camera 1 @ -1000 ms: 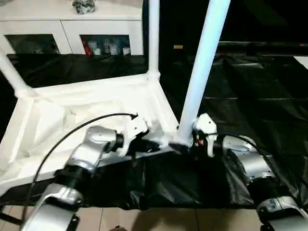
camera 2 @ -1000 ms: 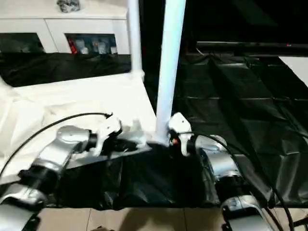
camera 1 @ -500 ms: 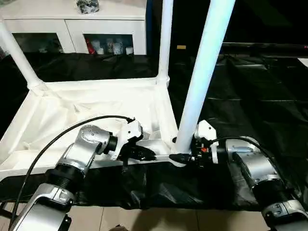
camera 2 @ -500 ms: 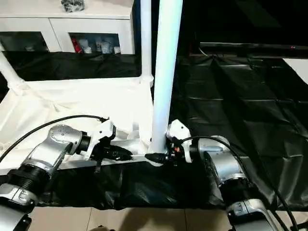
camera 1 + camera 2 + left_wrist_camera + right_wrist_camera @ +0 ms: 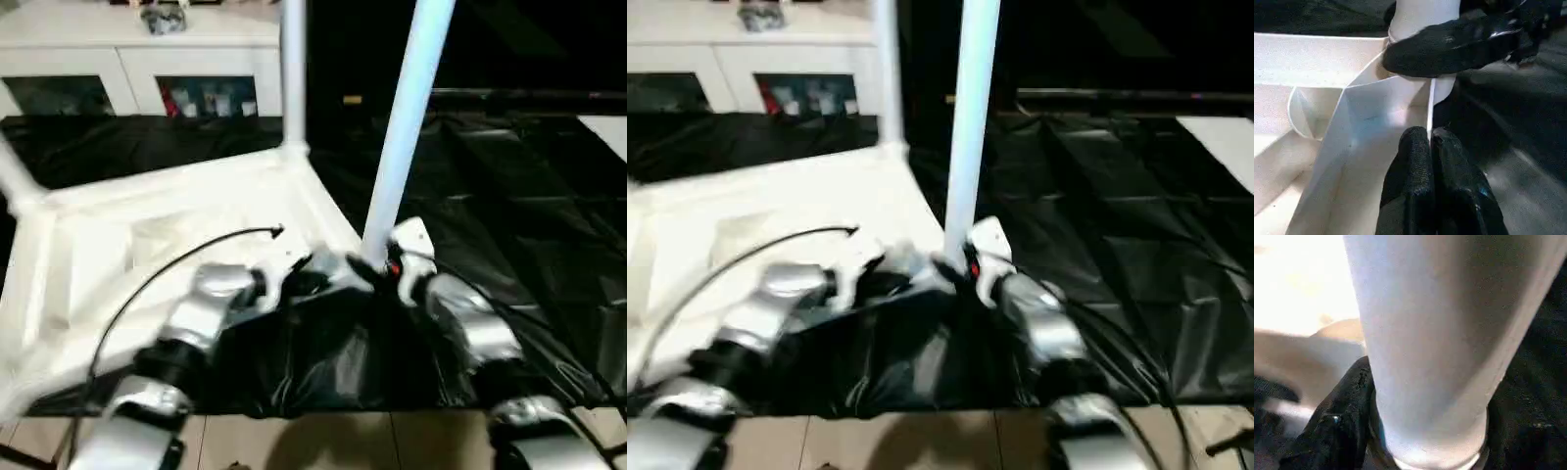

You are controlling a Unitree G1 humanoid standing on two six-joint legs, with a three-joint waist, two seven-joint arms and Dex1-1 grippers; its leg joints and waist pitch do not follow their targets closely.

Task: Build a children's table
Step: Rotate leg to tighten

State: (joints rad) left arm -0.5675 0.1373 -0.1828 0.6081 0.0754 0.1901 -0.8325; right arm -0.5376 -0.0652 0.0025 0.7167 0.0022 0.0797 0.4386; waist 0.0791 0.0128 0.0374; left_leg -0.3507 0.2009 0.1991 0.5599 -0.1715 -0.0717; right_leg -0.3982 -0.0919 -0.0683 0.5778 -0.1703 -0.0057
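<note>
The white plastic tabletop (image 5: 147, 245) is laid upside down on crinkled, glossy black sheeting (image 5: 509, 215), its ribbed underside facing up. Smooth, round, tapered white legs are seen standing upright in the corner sockets: a near leg (image 5: 402, 127) and a far leg (image 5: 292, 73). The thin rim of the tabletop near that front corner is pinched by the left gripper (image 5: 1430, 142), whose two rubbery black fingers (image 5: 1415, 166) are pressed almost together on the edge. The base of the near leg is wrapped by the right gripper (image 5: 377, 269); its jaws are spread to the width of the tube, with one black finger (image 5: 1449, 46) curved round it just above the socket. A white cabinet (image 5: 127, 69) with glass doors is set behind.
</note>
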